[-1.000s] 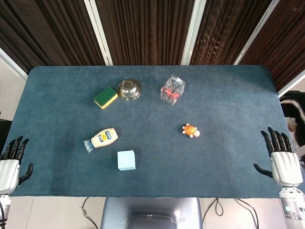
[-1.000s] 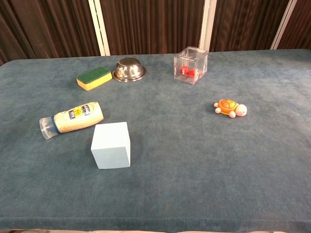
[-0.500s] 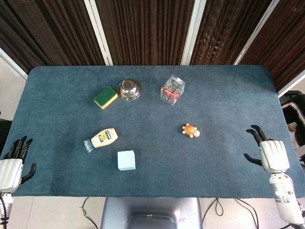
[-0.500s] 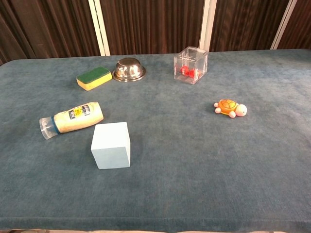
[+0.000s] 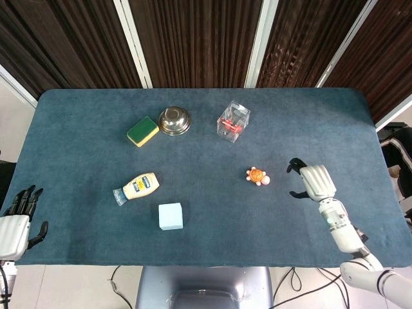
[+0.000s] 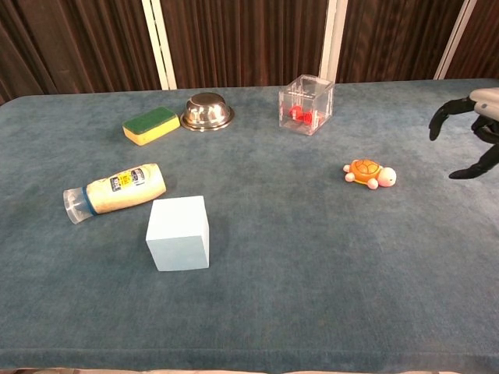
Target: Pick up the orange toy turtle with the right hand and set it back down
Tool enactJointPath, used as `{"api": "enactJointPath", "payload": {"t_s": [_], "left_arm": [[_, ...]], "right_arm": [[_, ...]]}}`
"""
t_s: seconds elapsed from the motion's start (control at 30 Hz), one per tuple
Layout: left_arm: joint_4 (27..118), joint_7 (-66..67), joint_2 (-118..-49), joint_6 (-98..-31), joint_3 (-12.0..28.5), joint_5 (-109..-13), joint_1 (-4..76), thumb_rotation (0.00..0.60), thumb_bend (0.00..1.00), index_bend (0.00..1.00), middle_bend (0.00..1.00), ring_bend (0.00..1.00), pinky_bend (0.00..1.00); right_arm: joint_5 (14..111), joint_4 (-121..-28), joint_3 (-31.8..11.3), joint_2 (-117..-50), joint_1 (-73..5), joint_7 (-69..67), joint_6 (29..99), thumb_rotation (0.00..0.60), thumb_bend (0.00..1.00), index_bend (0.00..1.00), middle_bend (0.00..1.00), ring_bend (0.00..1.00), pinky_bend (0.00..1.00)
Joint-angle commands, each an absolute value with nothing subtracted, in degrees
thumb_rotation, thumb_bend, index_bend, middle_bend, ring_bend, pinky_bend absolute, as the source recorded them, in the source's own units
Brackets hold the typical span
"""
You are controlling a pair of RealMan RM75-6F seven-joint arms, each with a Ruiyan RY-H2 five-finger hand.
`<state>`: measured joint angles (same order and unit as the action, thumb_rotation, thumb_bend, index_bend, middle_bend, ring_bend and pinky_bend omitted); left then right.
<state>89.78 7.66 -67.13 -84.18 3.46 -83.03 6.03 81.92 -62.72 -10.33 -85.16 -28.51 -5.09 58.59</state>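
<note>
The orange toy turtle [image 5: 257,176] [image 6: 369,173] lies on the blue table right of centre, its pale head pointing right. My right hand [image 5: 311,180] [image 6: 472,128] hovers just to its right, a short gap away, fingers spread and curved toward it, holding nothing. At the table's front left corner my left hand [image 5: 16,222] hovers with fingers apart and empty; the chest view does not show it.
A mayonnaise bottle [image 5: 137,187] lies on its side left of centre, with a pale blue cube [image 5: 170,216] in front of it. Further back stand a green-and-yellow sponge [image 5: 143,131], a steel bowl [image 5: 174,120] and a clear box [image 5: 233,121] with red contents.
My right hand has travelled from the table's right edge leftward and forward to just beside the turtle, entering the chest view. The left hand has barely shifted. The objects have not moved.
</note>
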Motion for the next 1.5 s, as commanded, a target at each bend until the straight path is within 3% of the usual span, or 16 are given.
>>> {"api": "enactJointPath", "payload": {"t_s": [0.03,0.73,0.9,1.37,1.5], "left_arm": [[89.7,7.7,-67.2,-84.0,3.4,-83.0,6.1,0.6,0.43,0.05,0.0,0.05,0.35],[89.4,6.2,-66.8,-84.2,3.5,-82.6,5.8,0.6,0.43,0.05,0.0,0.05,0.36],[89.3,5.7,-66.8,-84.4,3.6,-82.5,5.7,0.6,0.43,0.06,0.0,0.05,0.36],[89.2,6.1,-66.9,-83.6,3.6,-82.0,5.9,0.6,0.43,0.07,0.0,0.05,0.36],[89.2,5.9,-66.8,-83.6,3.6,-81.7,5.8,0.6,0.43,0.07,0.0,0.05,0.36]], "right_arm": [[80.5,-59.1,-11.2,-88.5,-31.0,-5.8,55.9,0.6,0.15,0.53,0.37,0.94,0.93],[79.9,-43.9,-11.8,-102.9,-39.7,-11.1,52.6,0.6,0.19,0.52,0.37,0.94,0.94],[79.8,-41.9,-11.7,-105.0,-40.7,-10.5,53.0,0.6,0.27,0.56,0.4,0.95,0.95],[76.3,-43.3,-11.7,-105.1,-40.1,-4.0,50.8,0.6,0.34,0.54,0.41,0.95,0.95],[76.1,-42.3,-11.7,-105.8,-40.2,-3.4,51.4,0.6,0.48,0.64,0.48,0.96,0.96]]}}
